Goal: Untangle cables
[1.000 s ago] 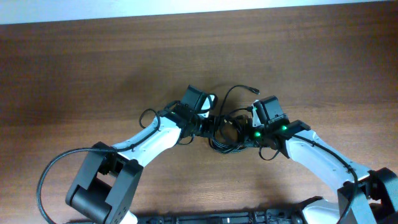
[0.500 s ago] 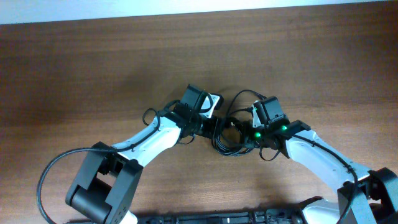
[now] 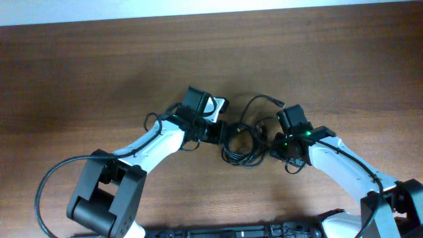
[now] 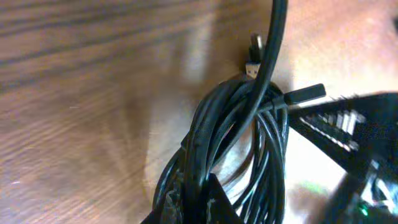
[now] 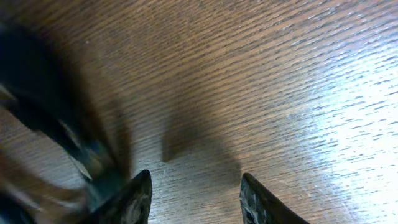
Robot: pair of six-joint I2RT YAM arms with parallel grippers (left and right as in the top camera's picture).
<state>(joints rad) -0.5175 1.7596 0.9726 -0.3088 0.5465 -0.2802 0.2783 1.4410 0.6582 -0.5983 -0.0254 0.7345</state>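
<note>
The cables (image 3: 243,147) are thin black cords wound in an overlapping bundle at the table's middle, with one loose end and its plug (image 3: 279,102) arching up to the right. My left gripper (image 3: 225,131) is shut on the bundle's left side. In the left wrist view the loops (image 4: 239,130) run up from my closed gripper (image 4: 198,199), with two plug ends (image 4: 254,53) above them. My right gripper (image 3: 269,139) is just right of the bundle. In the right wrist view it (image 5: 194,186) is open over bare wood, with a blurred dark mass (image 5: 50,118) at its left.
The brown wood table (image 3: 99,73) ends in a pale strip (image 3: 211,10) along the far edge. The right arm's housing with its green light (image 4: 364,155) sits close to the bundle's right side in the left wrist view.
My left gripper has stayed nearly in place at the bundle. My right gripper has moved right, away from the loops. The loose end has swung right.
</note>
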